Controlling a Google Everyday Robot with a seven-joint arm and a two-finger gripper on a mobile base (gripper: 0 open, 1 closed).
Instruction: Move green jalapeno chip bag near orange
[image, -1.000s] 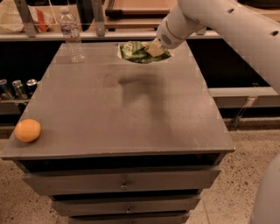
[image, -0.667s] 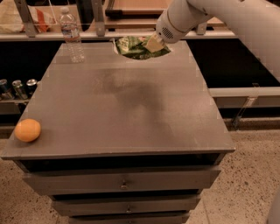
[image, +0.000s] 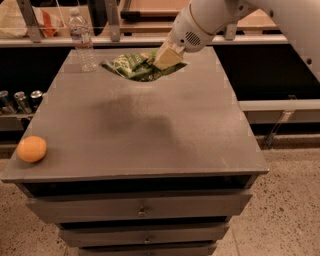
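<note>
The green jalapeno chip bag hangs in the air above the far middle of the grey table, casting a shadow below it. My gripper is shut on the bag's right end and holds it up. The orange rests at the table's near left corner, far from the bag and the gripper.
A clear plastic water bottle stands upright at the table's far left, just left of the bag. Several cans sit on a lower shelf to the left. A shelf rail runs behind the table. Drawers face the front below.
My gripper has carried the chip bag leftward, toward the table's middle and closer to the water bottle. The orange and the bottle have not moved.
</note>
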